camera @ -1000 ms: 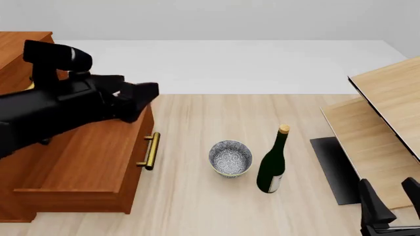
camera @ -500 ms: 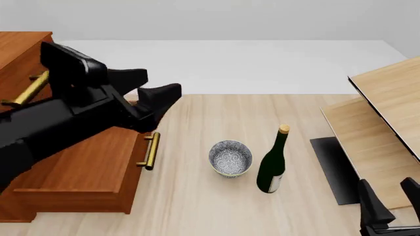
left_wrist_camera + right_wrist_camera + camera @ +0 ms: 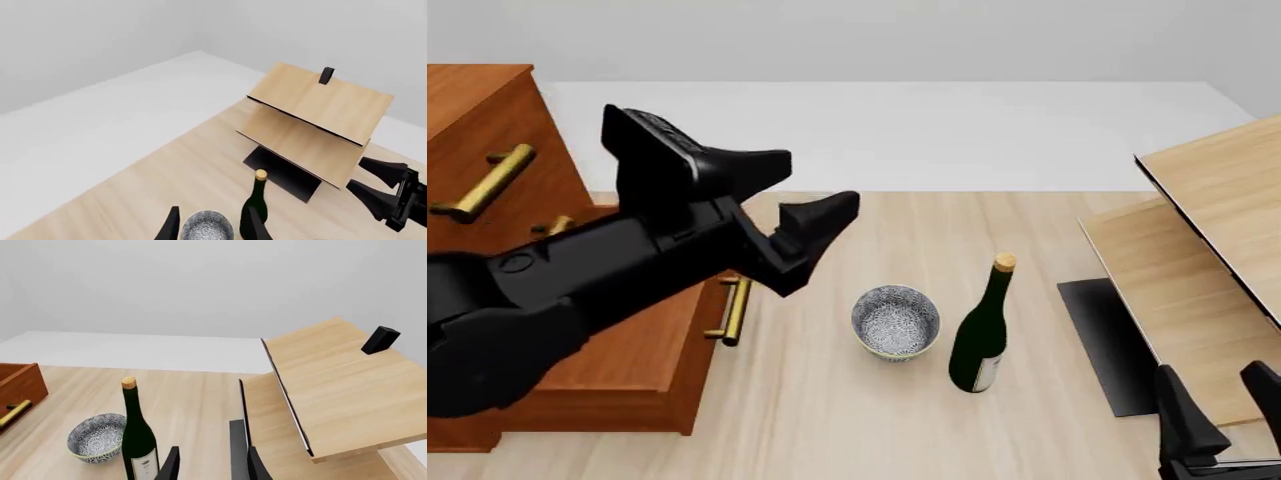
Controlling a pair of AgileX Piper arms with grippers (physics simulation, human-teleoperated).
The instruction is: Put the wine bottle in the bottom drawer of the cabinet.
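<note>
Front view first: the cabinet point(image 3: 481, 120) stands at the left edge of the table point(image 3: 827, 420), and its bottom drawer point(image 3: 627, 350) juts out toward the middle, pulled open by the look of it, though your left arm hides its inside. So you are between steps: the drawer looks ready and the wine bottle point(image 3: 981, 335) is not yet taken. It stands upright on the table just beside the grey speckled bowl point(image 3: 896, 321), on the bowl's right, well apart from the drawer.

Your left gripper point(image 3: 801, 205) hangs high over the drawer's front corner, fingers spread wide and holding nothing, pointing toward the bowl and bottle. Your right gripper point(image 3: 1214, 400) sits low at the near right corner beside the pale slanted furniture point(image 3: 1214, 220), also parted and empty.

Next you need to close on the bottle's body with one gripper; mind the bowl, which leaves little room on that side.
</note>
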